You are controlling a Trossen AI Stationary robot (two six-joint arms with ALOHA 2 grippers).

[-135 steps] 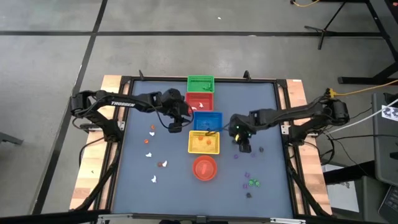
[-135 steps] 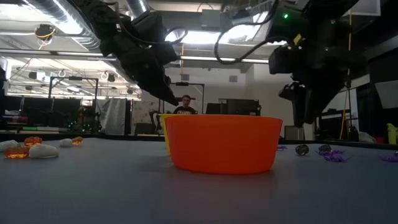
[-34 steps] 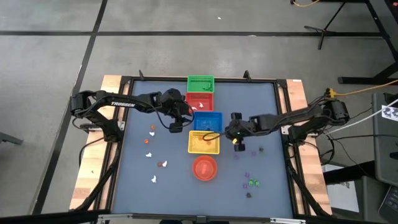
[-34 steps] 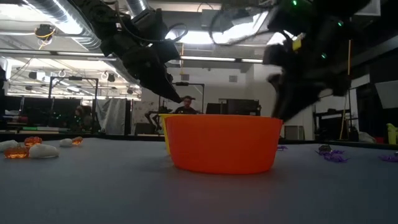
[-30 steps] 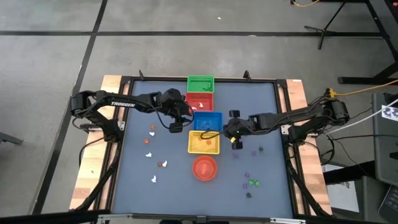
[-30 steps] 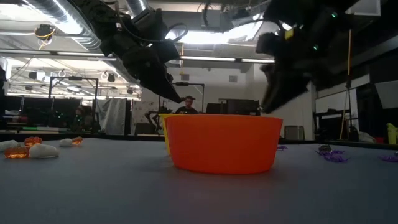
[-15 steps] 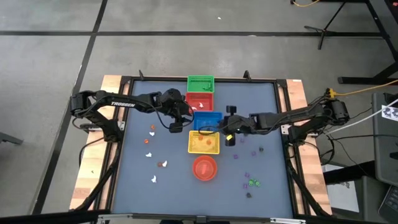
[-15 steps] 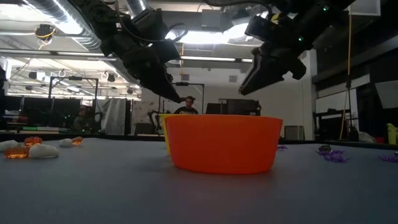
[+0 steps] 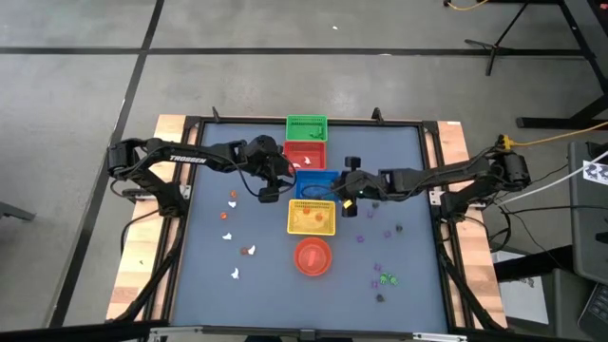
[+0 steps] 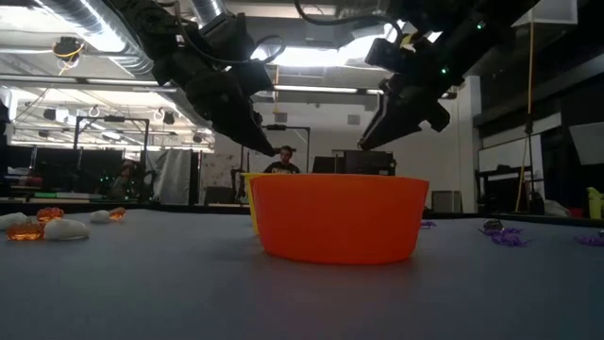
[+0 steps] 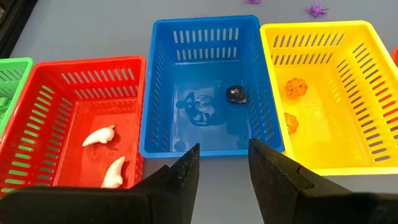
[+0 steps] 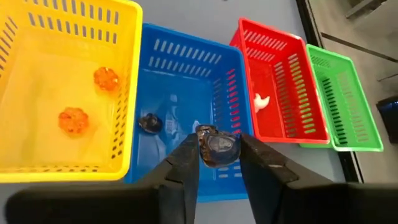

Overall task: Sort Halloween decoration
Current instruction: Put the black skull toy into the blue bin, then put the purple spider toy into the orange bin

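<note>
The right gripper (image 12: 216, 157) held one dark round trinket (image 12: 217, 147) in its jaws above the blue plastic basket (image 12: 186, 68); the left gripper (image 11: 222, 167) hung with jaws narrowly parted, holding nothing.

The baskets (image 11: 205, 93) are moulded of glossy slotted plastic; a smooth matt sheet covers the table (image 9: 209, 190), framed by bare wood planks (image 9: 138, 275).

My high view: straight down on the whole worktop (image 9: 218, 171). Low view: worktop level, facing the room. Both wrist views: close above the blue basket (image 11: 205, 93), shared.
</note>
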